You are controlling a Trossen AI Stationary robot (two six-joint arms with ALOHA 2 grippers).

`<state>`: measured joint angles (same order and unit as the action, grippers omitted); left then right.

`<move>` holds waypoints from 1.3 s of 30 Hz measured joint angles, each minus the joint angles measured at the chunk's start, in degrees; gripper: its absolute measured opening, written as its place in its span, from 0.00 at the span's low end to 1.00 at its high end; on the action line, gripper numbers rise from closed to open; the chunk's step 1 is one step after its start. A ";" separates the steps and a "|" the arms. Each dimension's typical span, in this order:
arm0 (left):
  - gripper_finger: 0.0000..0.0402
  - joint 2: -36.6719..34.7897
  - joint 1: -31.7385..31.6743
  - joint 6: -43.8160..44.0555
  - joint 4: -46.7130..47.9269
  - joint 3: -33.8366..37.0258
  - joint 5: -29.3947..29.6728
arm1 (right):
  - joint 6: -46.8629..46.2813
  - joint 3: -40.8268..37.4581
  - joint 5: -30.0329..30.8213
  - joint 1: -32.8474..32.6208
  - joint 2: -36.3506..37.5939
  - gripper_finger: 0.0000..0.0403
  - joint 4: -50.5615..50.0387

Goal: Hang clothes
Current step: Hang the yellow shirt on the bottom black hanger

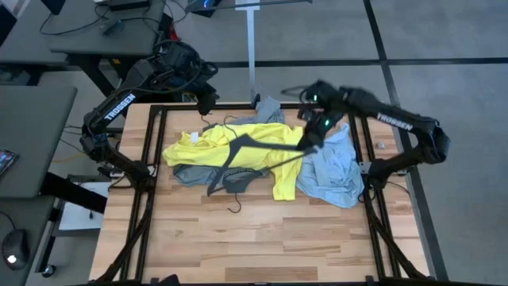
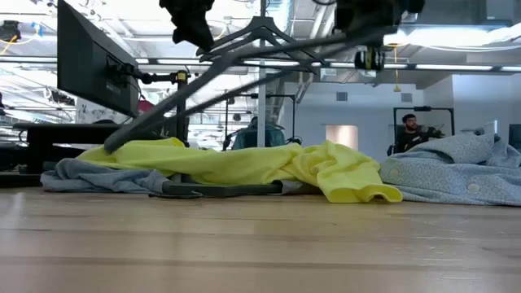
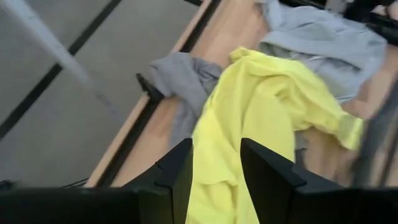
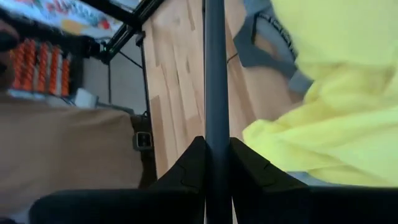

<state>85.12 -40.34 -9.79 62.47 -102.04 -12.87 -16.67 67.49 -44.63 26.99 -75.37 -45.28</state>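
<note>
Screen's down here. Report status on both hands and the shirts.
Right hand shut on hanger. Left hand empty above yellow T-shirt. Grey T-shirt beneath, blue shirt beside. Nothing hung.

T-shirt on top: bright neon yellow, plain, no print visible.
T-shirt beneath: mid grey, plain, darker grey at the neck band.
Collared shirt: pale light blue, faintly speckled in the low view.
Raised hanger: dark grey to black, unpatterned.
Flat hanger: dark grey.
Table top: light wood, butcher-block strips in tan and honey tones.
Table frame: black.
Arms: black, white lettering along the links.
Floor: grey, crossed by dark seams.
</note>
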 joint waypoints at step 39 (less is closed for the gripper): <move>0.29 -0.04 1.72 1.87 8.51 17.72 6.69 | 19.51 -8.18 23.82 -1.69 0.12 0.27 27.43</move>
<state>85.08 -38.61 -7.92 70.98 -84.32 -6.18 2.84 59.31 -20.81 25.30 -75.25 -17.86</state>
